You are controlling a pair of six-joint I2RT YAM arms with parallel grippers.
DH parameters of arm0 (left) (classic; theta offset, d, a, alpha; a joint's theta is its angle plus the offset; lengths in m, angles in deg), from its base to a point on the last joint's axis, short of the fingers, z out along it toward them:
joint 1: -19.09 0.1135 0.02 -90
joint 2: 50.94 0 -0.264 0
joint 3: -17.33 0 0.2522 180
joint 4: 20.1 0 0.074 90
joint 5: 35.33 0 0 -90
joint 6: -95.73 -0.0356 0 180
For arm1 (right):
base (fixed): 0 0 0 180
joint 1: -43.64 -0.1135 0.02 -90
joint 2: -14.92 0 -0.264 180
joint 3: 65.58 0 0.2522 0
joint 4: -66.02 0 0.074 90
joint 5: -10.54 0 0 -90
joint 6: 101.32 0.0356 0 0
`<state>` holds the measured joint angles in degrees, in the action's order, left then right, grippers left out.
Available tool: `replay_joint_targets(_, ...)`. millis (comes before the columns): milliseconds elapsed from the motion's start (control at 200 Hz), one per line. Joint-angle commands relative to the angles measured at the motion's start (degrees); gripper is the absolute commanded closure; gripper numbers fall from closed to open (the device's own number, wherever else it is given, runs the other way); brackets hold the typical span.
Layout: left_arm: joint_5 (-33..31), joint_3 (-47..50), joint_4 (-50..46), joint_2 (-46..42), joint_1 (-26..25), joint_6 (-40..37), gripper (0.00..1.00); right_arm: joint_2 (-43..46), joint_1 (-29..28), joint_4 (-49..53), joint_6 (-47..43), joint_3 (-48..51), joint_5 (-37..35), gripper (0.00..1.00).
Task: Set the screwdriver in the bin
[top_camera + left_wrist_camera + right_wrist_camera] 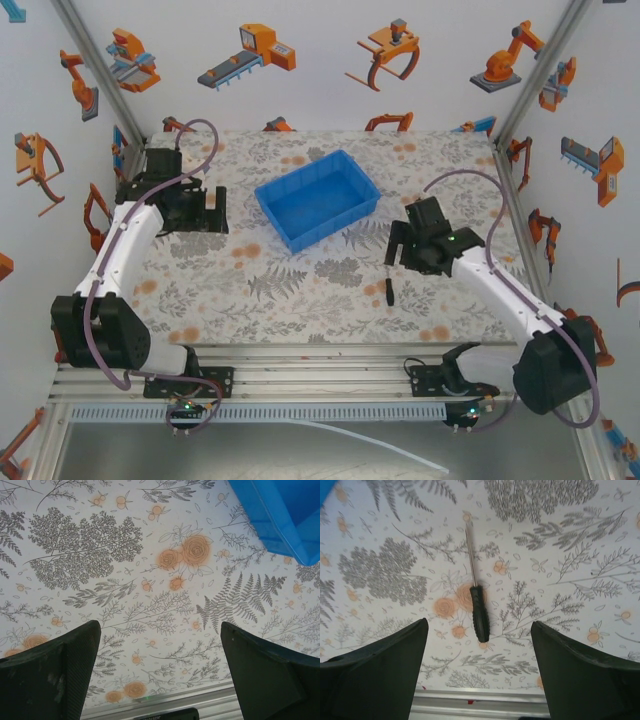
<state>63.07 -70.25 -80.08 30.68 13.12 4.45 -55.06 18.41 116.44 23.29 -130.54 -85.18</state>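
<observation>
Screwdriver [390,290]: I see it lying flat on the worktop [250,290], outside the bin [335,225] and to its near right, well apart from it.
Right fingers [380,675]: spread wide, gripping nothing. In my wrist view the screwdriver's [476,592] black handle lies between the two tips, with the shaft pointing away.
Left fingers [50,680]: spread wide, empty, over bare worktop left of the bin [280,515].
Bin: mid-worktop, set askew.

Bright blue bin [317,203], black-handled screwdriver [479,614], white table [250,292] with grey ferns and orange roses
</observation>
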Motion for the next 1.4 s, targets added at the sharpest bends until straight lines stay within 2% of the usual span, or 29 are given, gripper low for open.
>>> replay_joint_targets(0,1.4,-1.9,-2.2,-0.7,-0.3,0.1,0.03,-1.6,-1.9,1.5,2.9,2.4,-1.6,0.31)
replay_joint_targets(35,1.6,-1.9,-2.3,-0.8,-0.3,0.4,0.03,-1.9,-2.1,0.4,3.3,3.3,-0.6,0.36)
replay_joint_targets(85,2.3,-1.8,-2.5,-1.1,-0.3,1.2,0.03,-2.6,-2.6,-0.5,4.2,4.1,-0.3,0.38)
replay_joint_targets(416,3.8,-3.5,-4.3,-1.5,-0.9,1.7,0.03,-9.7,-5.9,-3.9,6.5,4.8,-1.1,0.39)
replay_joint_targets(481,5.2,-4.3,-5.3,-1.4,-0.9,0.9,0.03,-11.2,-6.2,-4.1,6.8,4.8,-1.6,0.47)
replay_joint_targets(546,9.2,-5.2,-7.0,-1.5,-0.9,-1.2,0.03,-12.2,-6.4,-4.3,6.9,4.8,-1.8,0.51)
replay_joint_targets(691,13.6,-5.8,-9.4,-2.2,-2.0,-3.7,0.03,-13.7,-6.7,-4.6,7.4,5.0,-2.3,0.51)
replay_joint_targets(1392,14.8,-5.9,-11.4,-4.1,-4.8,-4.4,0.03,-17.7,-7.2,-7.5,8.5,7.2,-3.6,0.55)
